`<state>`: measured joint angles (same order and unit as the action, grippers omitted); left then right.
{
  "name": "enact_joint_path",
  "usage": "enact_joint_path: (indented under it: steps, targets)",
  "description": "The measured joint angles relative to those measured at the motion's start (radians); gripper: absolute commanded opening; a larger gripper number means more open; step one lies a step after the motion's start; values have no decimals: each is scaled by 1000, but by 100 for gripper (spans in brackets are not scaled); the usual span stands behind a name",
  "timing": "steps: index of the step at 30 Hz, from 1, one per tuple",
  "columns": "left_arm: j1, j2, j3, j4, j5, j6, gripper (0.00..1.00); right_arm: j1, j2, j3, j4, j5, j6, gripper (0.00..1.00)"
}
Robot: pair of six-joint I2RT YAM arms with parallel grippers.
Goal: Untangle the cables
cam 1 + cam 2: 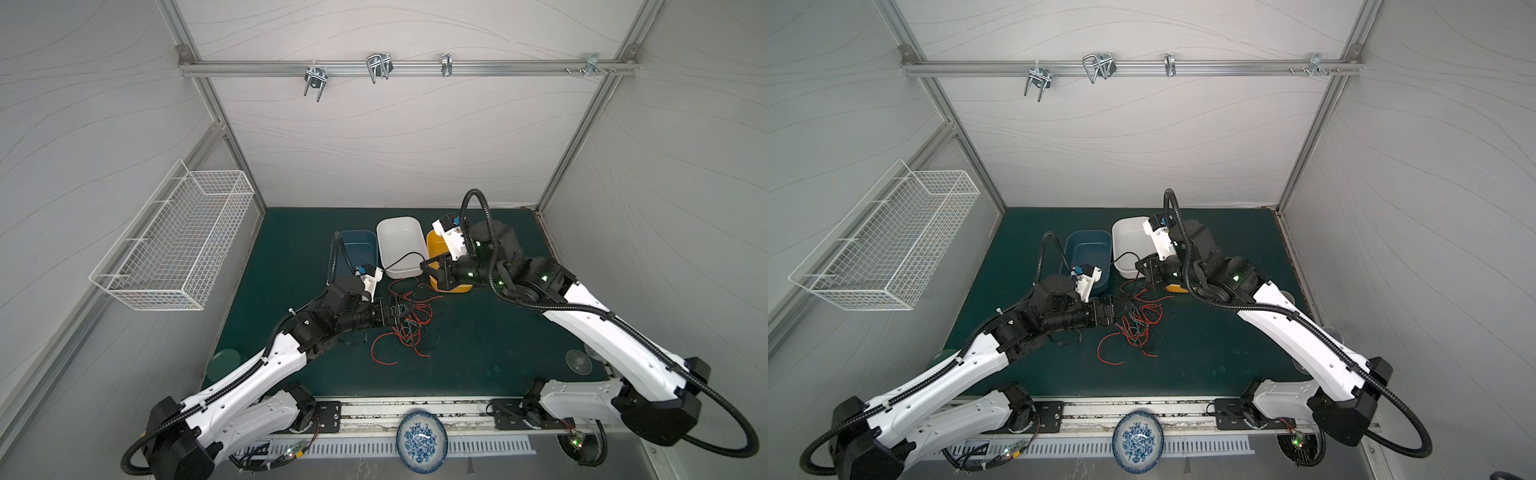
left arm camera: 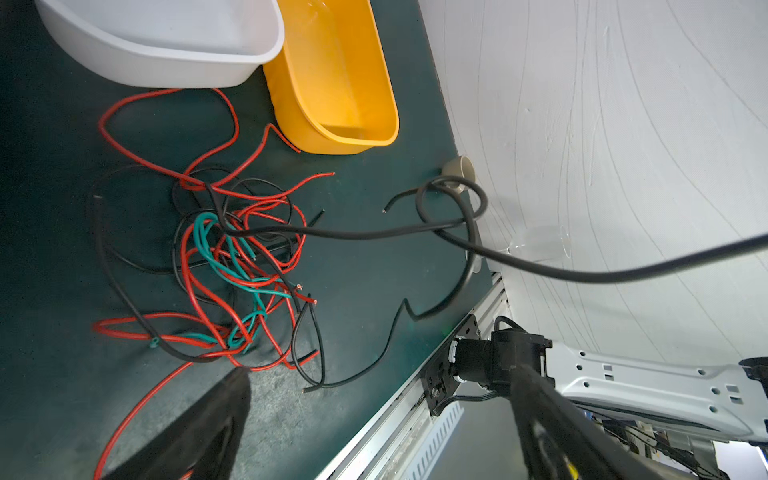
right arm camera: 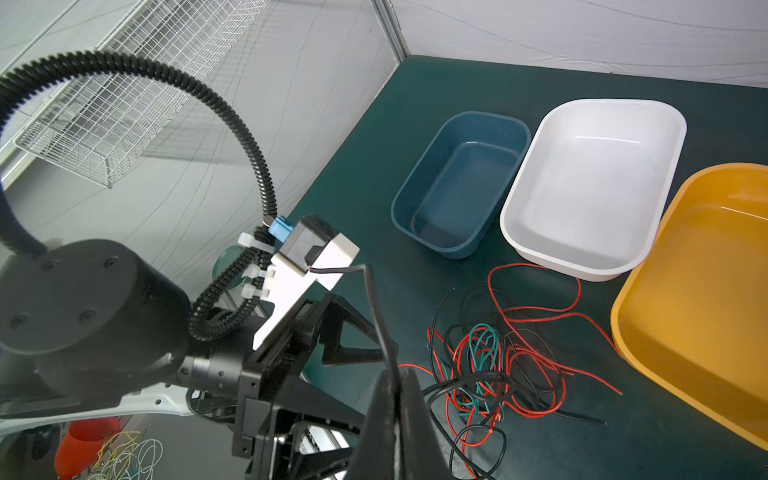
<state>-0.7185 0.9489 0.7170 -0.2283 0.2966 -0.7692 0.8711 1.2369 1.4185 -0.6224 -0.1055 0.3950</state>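
Cables (image 1: 409, 328) in red, black and teal-green lie as one tangled heap near the middle of the dark green bench (image 1: 498, 353), in front of three tubs, as both top views show. A white wire basket (image 1: 178, 237) hangs on the left wall, well apart from the heap.

The three tubs stand in a row at the far side of the bench, close together. The white tub (image 3: 590, 187) is in the middle, the yellow tub (image 3: 698, 270) on its right and the smaller blue tub (image 3: 457, 187) on its left. One red loop of the heap reaches up to the wall of the white tub, and a red end lies just beside the yellow tub. A blue-patterned plate (image 1: 421, 440) sits at the front edge, off the green surface.

The left end effector (image 1: 405, 313) is low over the left side of the heap. Its jaws are spread wide and nothing is gripped between them. Whether a finger touches a cable, I cannot tell.

The right end effector (image 1: 428, 266) is raised in front of the white and yellow tubs, with its jaws pressed together on one black cable (image 3: 375, 308). From the jaws, this black cable arcs over the near rim of the white tub and ends close to the left wrist camera.
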Motion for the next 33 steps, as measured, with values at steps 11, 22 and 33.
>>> enact_joint_path:
  steps: [11, 22, 33]
  targets:
    - [-76, 93, -9, 106, -88, -56, 73, 0, 0, 0, 0, -8, 29, 0]
    - [-83, 146, -6, 142, -125, -66, 43, 0, 0, 0, 1, -33, 64, 0]
    - [-87, 161, 6, 151, -136, -69, 7, 0, 0, -1, 1, -35, 80, 0]
